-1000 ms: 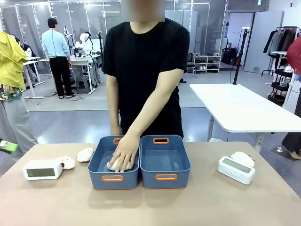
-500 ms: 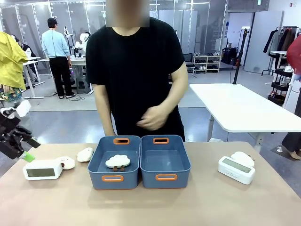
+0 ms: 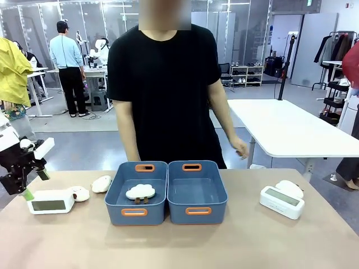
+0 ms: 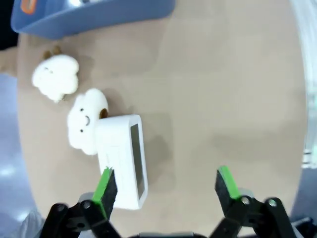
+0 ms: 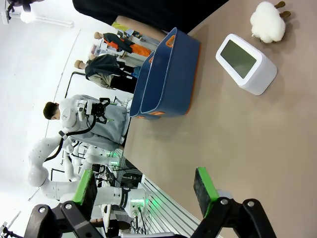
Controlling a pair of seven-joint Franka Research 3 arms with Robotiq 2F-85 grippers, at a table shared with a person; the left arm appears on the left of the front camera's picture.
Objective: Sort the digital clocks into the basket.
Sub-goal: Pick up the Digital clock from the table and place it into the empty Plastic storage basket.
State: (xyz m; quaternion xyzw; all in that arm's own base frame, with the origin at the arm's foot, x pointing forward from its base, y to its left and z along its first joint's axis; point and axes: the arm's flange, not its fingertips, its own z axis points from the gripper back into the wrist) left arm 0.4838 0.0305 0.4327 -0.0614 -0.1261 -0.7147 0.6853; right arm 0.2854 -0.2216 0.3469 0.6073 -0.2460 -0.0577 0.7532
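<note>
One white rounded plastic digital clock (image 4: 126,163) lies on the tan table (image 3: 179,246) right under the left gripper (image 4: 166,181), whose fingers are spread wide, one green pad (image 4: 105,186) over the clock's edge. Whether it touches cannot be told. A white fluffy cloud toy (image 4: 84,124) touches the clock's far side. Beyond stand two blue plastic baskets, the empty basket (image 3: 216,210) beside the toy-holding basket (image 3: 115,210). The second white clock (image 5: 245,63) lies well ahead of the right gripper (image 5: 143,186), also spread.

Right hand (image 5: 144,182) spread wide, digital clock (image 5: 245,63) near cloud toy (image 5: 268,21), blue baskets (image 5: 166,74)
</note>
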